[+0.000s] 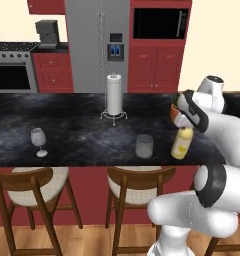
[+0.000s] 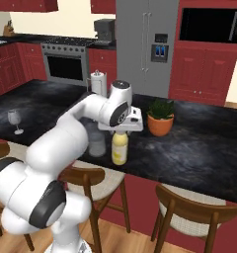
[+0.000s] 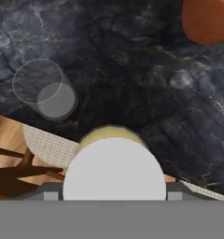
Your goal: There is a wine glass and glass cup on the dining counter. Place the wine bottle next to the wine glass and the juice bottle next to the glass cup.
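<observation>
We see the juice bottle (image 1: 182, 143) upright at the desk (image 1: 82, 130) just beside the glass cup (image 1: 144, 146), the tool (image 3: 114, 195) straddling its white cap, grip unclear; light, rigid, slippery, we judge, best held below the cap.

Juice bottle (image 3: 113, 163): white cap cut off by hand view's lower band. End effector: fingertips hidden beside cap, grip unclear. Orange pot (image 3: 207, 18): cropped at top edge.

One wine glass (image 1: 38, 140), one glass cup (image 1: 144, 146), one juice bottle (image 1: 182, 142).
</observation>
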